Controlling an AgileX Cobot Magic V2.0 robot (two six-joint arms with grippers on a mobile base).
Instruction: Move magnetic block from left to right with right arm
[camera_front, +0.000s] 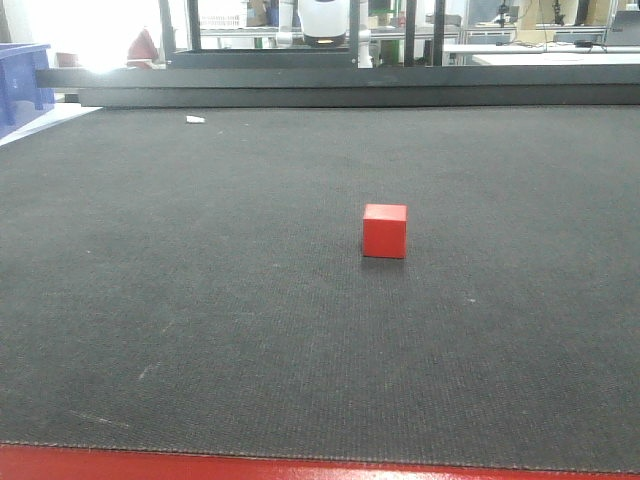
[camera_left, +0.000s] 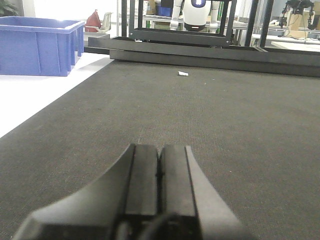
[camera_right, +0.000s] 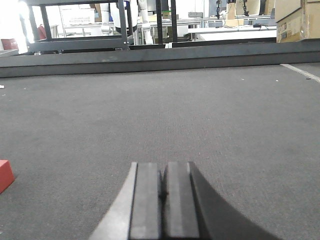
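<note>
The magnetic block (camera_front: 385, 231), a small plain red cube, rests on the dark grey mat (camera_front: 200, 300) a little right of centre in the front view. No arm shows in that view. In the right wrist view a corner of the magnetic block (camera_right: 5, 175) pokes in at the left edge, well to the left of my right gripper (camera_right: 163, 165), whose two pads are pressed together with nothing between them. My left gripper (camera_left: 160, 148) is likewise shut and empty over bare mat, and the block does not show in its view.
A small white scrap (camera_front: 195, 119) lies near the mat's far left. A black metal frame (camera_front: 350, 80) runs along the far edge. A blue plastic bin (camera_left: 37, 45) stands off the mat at far left. A red strip (camera_front: 300, 468) borders the near edge.
</note>
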